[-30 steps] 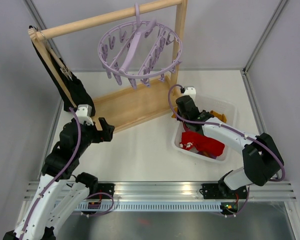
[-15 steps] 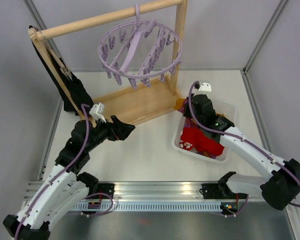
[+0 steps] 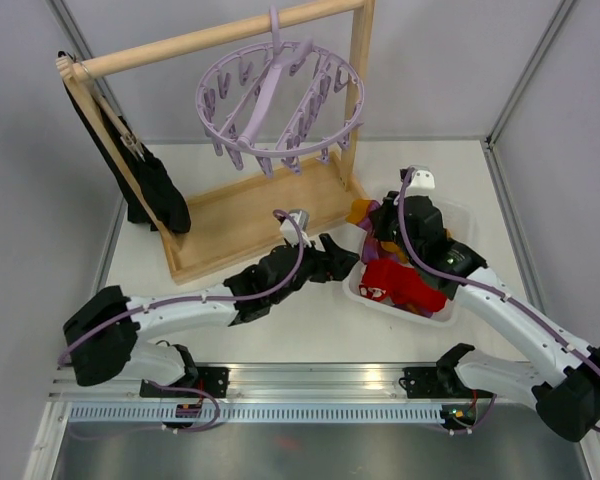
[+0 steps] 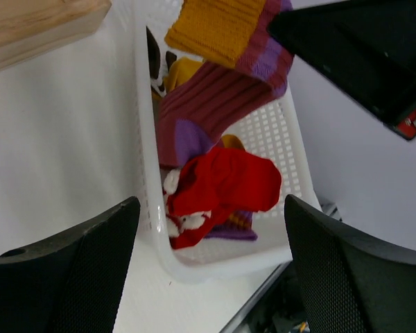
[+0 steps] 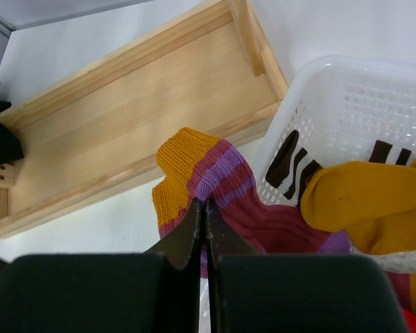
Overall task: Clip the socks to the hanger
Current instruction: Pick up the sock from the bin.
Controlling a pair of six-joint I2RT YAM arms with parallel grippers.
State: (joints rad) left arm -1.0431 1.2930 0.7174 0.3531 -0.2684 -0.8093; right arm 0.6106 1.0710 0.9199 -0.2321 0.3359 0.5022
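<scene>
- Worktop (image 3: 280, 325), plain white, fills the scene. Pale grey walls (image 3: 430, 60) close it in at 9, 12 and 3 o'clock, and a metal rail (image 3: 320, 382) runs along the 6 o'clock edge.
- A wooden rack (image 3: 250, 215) stands from 10 to 12 o'clock. Its top bar carries the lavender hanger (image 3: 280, 95) at 12 o'clock, pegs dangling.
- A black garment (image 3: 155, 190) hangs at the rack's 9 o'clock end.
- A white basket (image 4: 142, 139) sits at 3 o'clock, just beside the near corner of the rack's base.
- A red sock (image 3: 405, 285) with white bits and a mustard sock (image 5: 360, 198) lie inside the basket.
- The right tool (image 5: 205, 208) has its fingers pressed together on the maroon sock (image 5: 225, 177) near its mustard cuff. It holds the cuff up over the basket's 11 o'clock corner, and the sock's lower part trails into the basket.
- The left tool (image 3: 336, 252) hovers at the basket's 9 o'clock side, fingers wide apart and holding nothing.
- The rack's upright post (image 3: 360, 90) stands between basket and hanger.
</scene>
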